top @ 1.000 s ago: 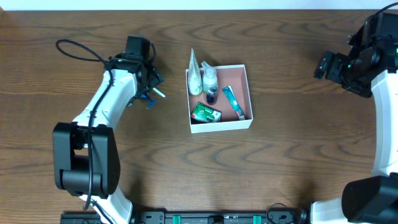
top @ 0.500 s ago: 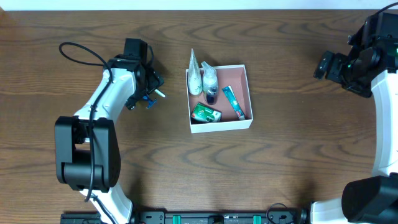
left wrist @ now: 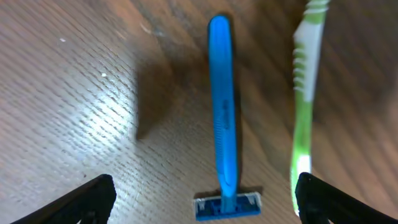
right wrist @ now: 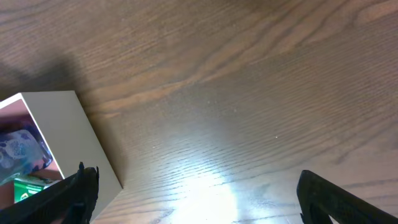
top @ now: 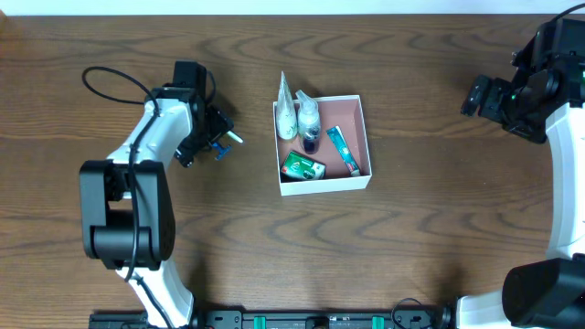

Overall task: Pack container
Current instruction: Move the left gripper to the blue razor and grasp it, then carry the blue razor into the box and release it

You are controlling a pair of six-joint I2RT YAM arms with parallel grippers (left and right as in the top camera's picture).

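The container (top: 325, 185), a square white box with a pink-brown inside, sits at the table's middle. It holds a white tube (top: 287, 114), a small bottle (top: 309, 119), a green packet (top: 303, 165) and a teal tube (top: 343, 150). My left gripper (top: 208, 139) is open and low over a blue razor (left wrist: 222, 124), which lies between its fingers. A green toothbrush (left wrist: 305, 106) lies beside the razor, by the right finger (left wrist: 326, 200). My right gripper (top: 477, 96) is open and empty, far right of the container, whose corner (right wrist: 56, 130) shows in the right wrist view.
The razor (top: 218, 148) and the toothbrush's white end (top: 234, 138) lie left of the container on the brown wooden table (top: 411, 228). A black cable (top: 114, 78) loops behind the left arm.
My left arm has shifted a little to the left and turned, staying over the razor. The right arm and the container have not moved.
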